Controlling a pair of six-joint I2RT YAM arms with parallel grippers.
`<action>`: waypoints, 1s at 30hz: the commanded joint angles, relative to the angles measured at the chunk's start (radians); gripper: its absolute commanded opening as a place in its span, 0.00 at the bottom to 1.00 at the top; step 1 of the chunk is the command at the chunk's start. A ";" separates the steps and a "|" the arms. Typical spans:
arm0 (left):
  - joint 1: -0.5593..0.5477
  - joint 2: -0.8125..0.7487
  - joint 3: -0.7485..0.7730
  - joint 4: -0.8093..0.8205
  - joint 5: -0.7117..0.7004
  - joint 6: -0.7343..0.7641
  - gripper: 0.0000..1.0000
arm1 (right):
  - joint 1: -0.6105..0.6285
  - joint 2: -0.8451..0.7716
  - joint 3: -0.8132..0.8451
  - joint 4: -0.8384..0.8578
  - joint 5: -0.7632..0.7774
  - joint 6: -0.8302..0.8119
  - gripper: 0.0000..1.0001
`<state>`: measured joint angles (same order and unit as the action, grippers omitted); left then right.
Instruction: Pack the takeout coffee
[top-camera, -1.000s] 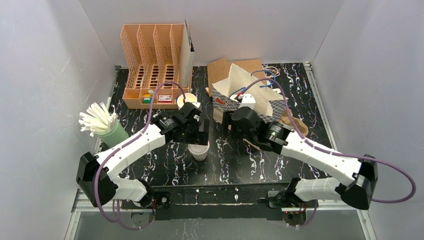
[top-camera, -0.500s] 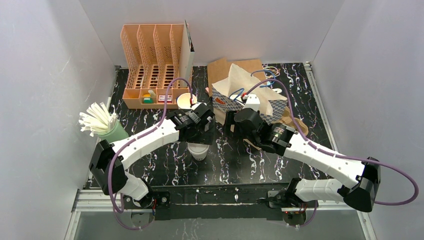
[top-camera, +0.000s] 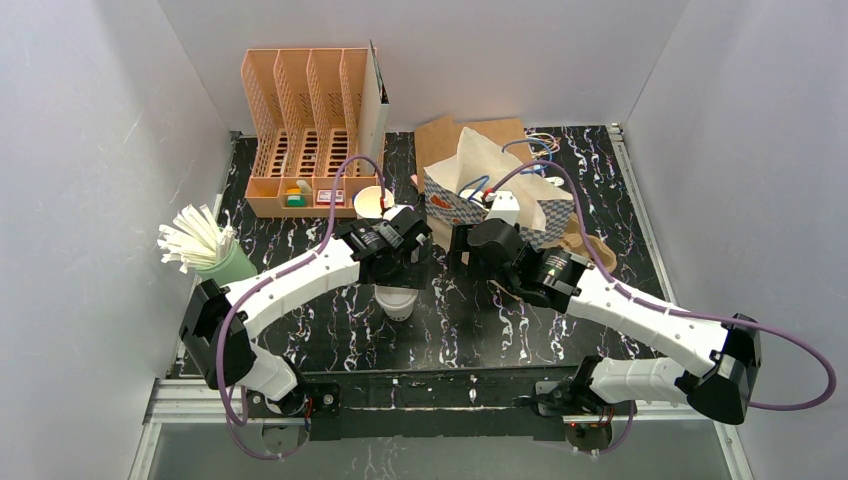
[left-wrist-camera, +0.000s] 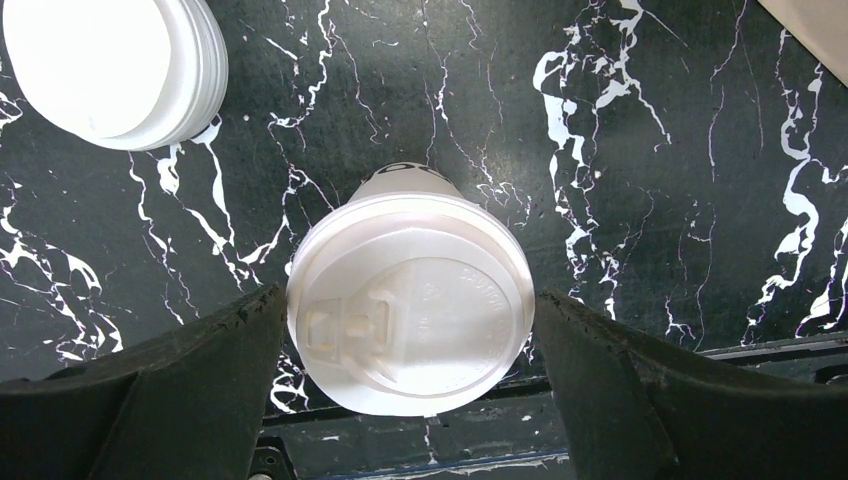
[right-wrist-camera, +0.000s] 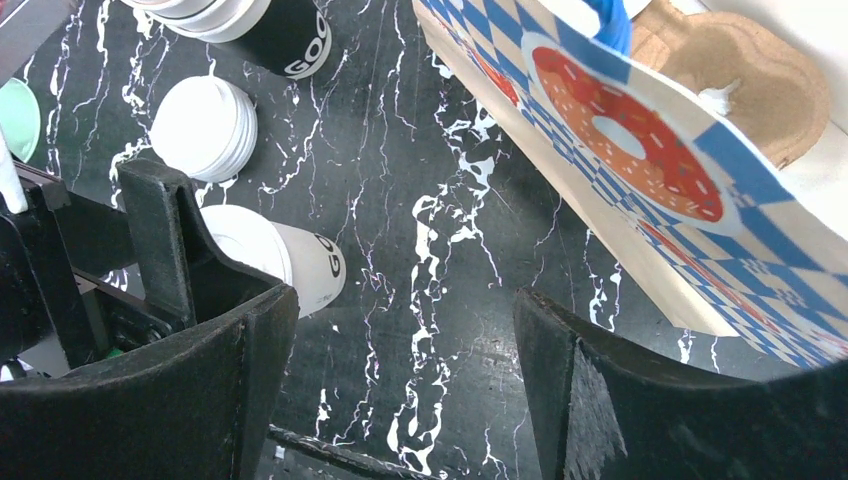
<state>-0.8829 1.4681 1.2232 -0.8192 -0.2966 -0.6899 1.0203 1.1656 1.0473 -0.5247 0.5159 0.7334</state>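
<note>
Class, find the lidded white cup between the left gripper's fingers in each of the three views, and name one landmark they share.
Top external: the cup is at centre, partly hidden under the left gripper.
Left wrist: cup dead centre, lid facing the camera.
Right wrist: cup left of centre, seen from the side.
Shared landmark: the black white-veined tabletop; both wrist views show a stack of white lids.

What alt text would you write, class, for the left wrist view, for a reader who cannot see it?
Seen from above, a lidded white paper cup stands on a black marbled table between the two dark fingers of the open left gripper, which closely flank its rim. A stack of white lids lies at the upper left.
</note>
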 joint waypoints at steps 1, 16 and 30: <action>-0.006 -0.034 -0.022 -0.026 -0.008 -0.034 0.91 | -0.007 -0.022 -0.006 0.022 0.008 0.006 0.87; -0.007 -0.052 -0.048 -0.050 -0.018 -0.019 0.80 | -0.008 -0.028 -0.012 0.019 -0.005 0.026 0.87; -0.008 -0.097 -0.175 -0.012 -0.009 -0.061 0.74 | -0.008 -0.029 -0.019 0.012 -0.012 0.031 0.88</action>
<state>-0.8860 1.3643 1.1057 -0.7467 -0.3054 -0.7277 1.0153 1.1625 1.0317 -0.5247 0.4946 0.7563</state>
